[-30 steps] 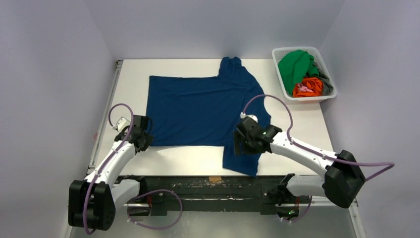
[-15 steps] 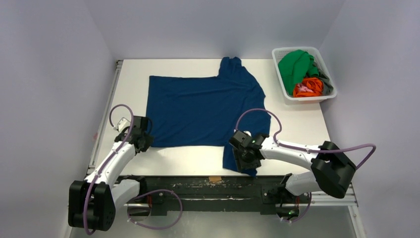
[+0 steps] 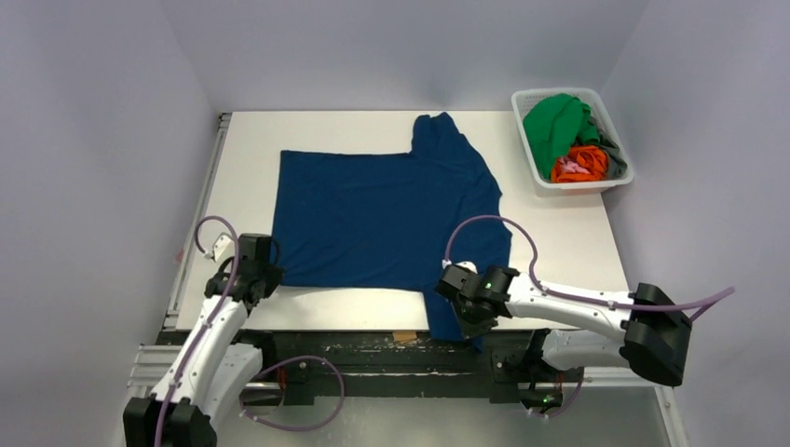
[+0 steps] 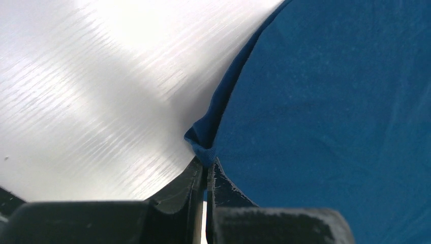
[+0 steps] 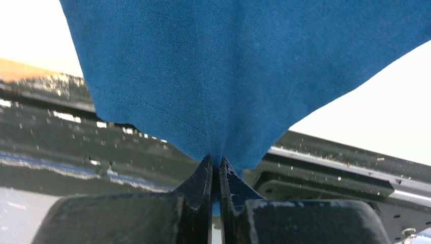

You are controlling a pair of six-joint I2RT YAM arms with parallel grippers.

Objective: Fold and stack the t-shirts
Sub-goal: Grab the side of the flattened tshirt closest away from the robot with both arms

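Note:
A navy blue t-shirt [image 3: 382,214] lies spread flat on the white table [image 3: 559,233], plain side up, its hem to the left and one sleeve hanging toward the near edge. My left gripper [image 3: 264,279] is shut on the shirt's near-left hem corner [image 4: 202,147]. My right gripper [image 3: 469,321] is shut on the edge of the near sleeve [image 5: 218,152], over the table's front rail. Green [image 3: 551,121], orange [image 3: 579,165] and dark grey [image 3: 613,158] t-shirts lie bunched in the basket.
A white slotted basket [image 3: 619,182] stands at the back right corner of the table. A black metal rail [image 3: 373,349] runs along the near edge under the right gripper. Grey walls close in on three sides.
The right gripper moved down to the near sleeve and shut on its edge. Both arms drew back toward the near edge, pulling the navy shirt slightly nearer and flatter.

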